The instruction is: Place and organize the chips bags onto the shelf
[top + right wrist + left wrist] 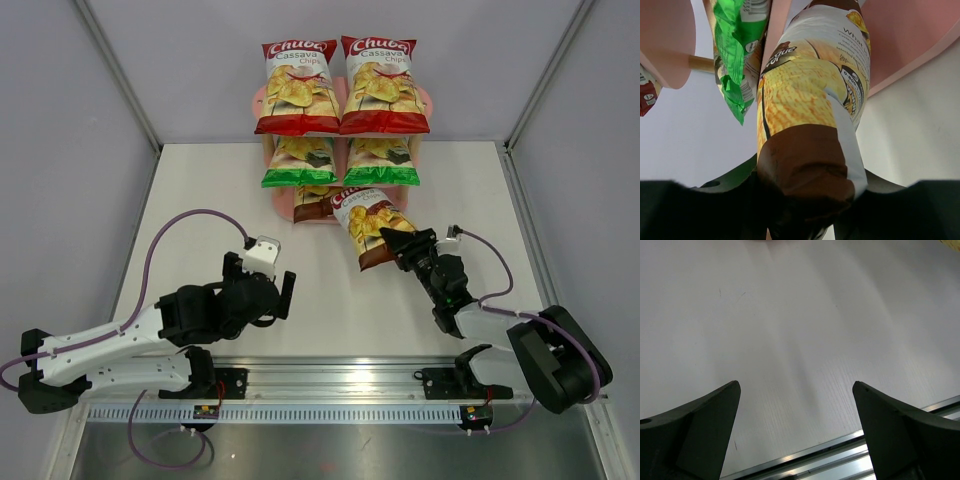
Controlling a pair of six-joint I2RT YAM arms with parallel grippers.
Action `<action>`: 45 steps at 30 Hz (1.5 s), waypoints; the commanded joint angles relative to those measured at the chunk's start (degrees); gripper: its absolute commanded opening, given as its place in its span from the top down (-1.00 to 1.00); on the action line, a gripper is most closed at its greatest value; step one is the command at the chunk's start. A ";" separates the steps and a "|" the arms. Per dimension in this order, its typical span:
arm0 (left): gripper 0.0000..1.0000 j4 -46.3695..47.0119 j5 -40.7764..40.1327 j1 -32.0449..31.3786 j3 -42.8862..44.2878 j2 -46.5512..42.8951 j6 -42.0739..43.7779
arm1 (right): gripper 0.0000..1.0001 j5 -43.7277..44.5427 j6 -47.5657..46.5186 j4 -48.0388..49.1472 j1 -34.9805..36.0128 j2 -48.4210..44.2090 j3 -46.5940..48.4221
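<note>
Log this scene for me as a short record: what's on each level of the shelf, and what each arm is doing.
shelf top level: two red bags, side by side
middle level: two green bags, side by side
bottom level: one brown bag, on the left side
right gripper: shut on a second brown bag, held tilted, its top at the bottom level's right side
left gripper: open, empty, over the bare table
not yet done: second brown bag not yet set down

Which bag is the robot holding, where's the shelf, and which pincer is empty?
dark brown chips bag [800, 160], right wrist view, on its brown bottom band.
shelf [426, 100], top external view, on the top board's pink right end.
left pincer [795, 386], left wrist view, midway between its open fingertips.
</note>
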 commanded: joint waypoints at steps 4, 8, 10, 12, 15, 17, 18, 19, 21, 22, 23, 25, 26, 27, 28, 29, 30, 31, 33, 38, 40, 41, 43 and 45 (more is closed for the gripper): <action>-0.98 0.97 -0.10 0.07 0.26 -0.32 0.88 | 0.53 -4.64 5.73 10.53 -0.34 3.65 2.69; -0.98 0.89 -0.37 0.07 0.35 -0.32 0.88 | 0.53 -7.19 6.97 11.58 -0.25 6.29 3.48; -0.98 0.80 -0.63 0.07 0.44 -0.41 0.88 | 0.54 -7.81 7.85 12.11 -0.16 7.17 4.09; -0.98 0.80 -0.63 0.07 0.44 -0.41 0.97 | 0.56 -7.98 7.68 12.90 0.10 8.13 4.44; -0.98 0.89 -0.80 0.07 0.53 -0.32 1.15 | 0.59 -6.06 6.19 14.48 0.10 7.09 3.22; -0.98 0.80 -0.80 0.07 0.53 -0.32 1.15 | 0.60 -5.17 5.48 12.21 0.10 4.10 2.87; -0.98 0.71 -0.72 0.07 0.53 -0.24 1.15 | 0.60 -3.43 4.52 10.98 0.02 3.05 2.78; -0.98 0.62 -0.72 0.07 0.53 -0.41 1.06 | 0.60 -2.98 3.90 8.36 0.02 0.86 2.86; -0.98 0.62 -0.72 -0.01 0.53 -0.41 0.97 | 0.59 -1.40 2.84 6.67 -0.07 -0.91 2.69; -0.98 0.71 -0.63 0.16 0.53 -0.41 0.97 | 0.60 -1.04 2.23 5.70 -0.33 -2.22 2.69; -0.98 0.62 -0.63 0.07 0.44 -0.50 0.89 | 0.59 -0.61 1.97 5.43 -0.94 -2.67 2.60; -0.98 0.54 -0.63 0.07 0.44 -0.67 0.71 | 0.60 -0.86 2.05 4.21 -2.00 -3.11 2.86; -0.98 0.36 -0.63 0.07 0.44 -0.85 0.62 | 0.60 -0.78 1.96 4.20 -2.61 -3.20 2.86; -0.98 0.18 -0.63 0.07 0.44 -1.03 0.62 | 0.60 -0.86 2.14 4.20 -2.88 -3.03 2.69; -0.98 0.18 -0.63 0.07 0.44 -1.11 0.53 | 0.60 -0.86 2.23 4.90 -3.23 -2.59 2.60; -0.98 0.01 -0.63 0.07 0.44 -1.46 0.45 | 0.60 -0.86 2.31 5.43 -3.50 -2.24 2.51; -0.98 0.01 -0.63 0.07 0.44 -1.73 0.44 | 0.60 -0.78 2.40 5.78 -3.76 -1.89 2.34; -0.98 0.01 -0.63 0.07 0.44 -1.82 0.36 | 0.60 -0.60 2.40 6.48 -3.94 -1.36 2.25; -0.98 0.01 -0.54 -0.01 0.44 -2.43 0.36 | 0.60 -0.34 2.49 7.27 -4.29 -0.66 1.99; -0.98 0.01 -0.37 0.07 0.26 -2.52 0.36 | 0.59 0.54 2.66 11.75 -5.26 2.68 1.20; -0.98 0.01 -0.19 0.07 0.18 -2.43 0.36 | 0.58 1.15 2.76 14.11 -5.70 4.35 0.84; -0.98 0.09 -0.19 0.07 0.17 -2.43 0.44 | 0.58 1.42 2.75 15.18 -5.78 4.88 0.41; -0.98 0.09 -0.10 0.07 0.09 -2.26 0.44 | 0.57 3.17 3.02 17.82 -5.78 6.19 0.05; -0.98 0.36 -0.01 -0.01 0.17 -2.08 0.53 | 0.56 3.44 3.11 18.96 -5.78 7.86 0.49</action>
